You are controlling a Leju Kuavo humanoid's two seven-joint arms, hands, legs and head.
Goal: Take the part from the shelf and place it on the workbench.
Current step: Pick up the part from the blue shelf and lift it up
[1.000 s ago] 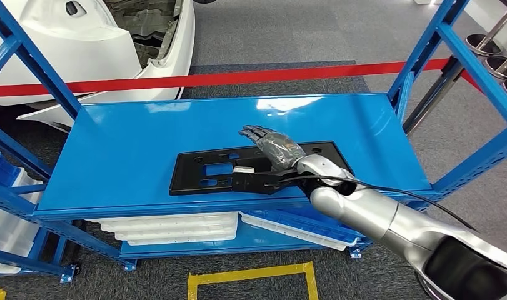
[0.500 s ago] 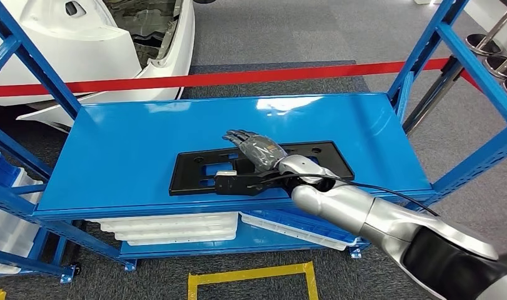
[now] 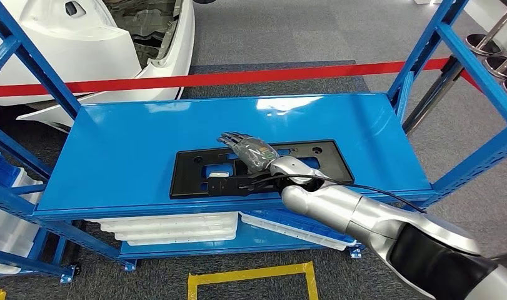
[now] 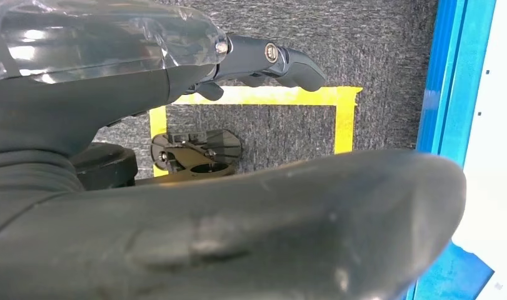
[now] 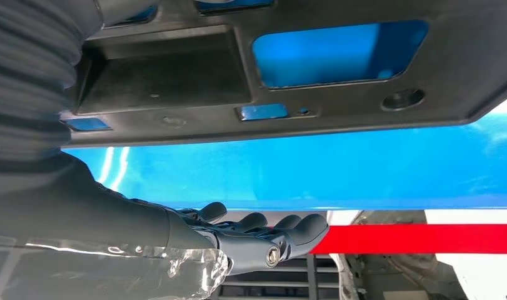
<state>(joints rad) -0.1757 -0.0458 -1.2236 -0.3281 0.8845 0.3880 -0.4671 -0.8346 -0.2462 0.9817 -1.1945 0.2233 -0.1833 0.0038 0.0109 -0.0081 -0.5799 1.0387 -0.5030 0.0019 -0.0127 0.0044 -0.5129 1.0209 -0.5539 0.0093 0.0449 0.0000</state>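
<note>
Your right hand [image 3: 249, 150] was over the middle of the black part [image 3: 194, 172], fingers stretched out flat and apart, holding nothing. In the head view the fingers [image 3: 233, 138] reached past the part's far edge, and the wrist camera on its mount sat low along its near edge. Whether the palm actually pressed on the plastic could not be told; the right wrist view showed the fingers [image 5: 282, 228] extended above the blue surface, with the part [image 5: 338, 94] close by the camera and blue showing through its cutouts.

The part itself lay flat on the top shelf [image 3: 125, 144] of the blue rack, toward the near edge and right of centre, its long side running along that edge. You had not lifted it.

Your left hand [image 4: 263, 59] hung over grey carpet and a yellow taped outline [image 4: 272, 95]; its fingers were held straight and it gripped nothing.

Further out, white trays [image 3: 169, 226] sat stacked on the level below the shelf. Behind the rack ran a red barrier tape [image 3: 238, 77], with a white car body [image 3: 82, 44] beyond it.
</note>
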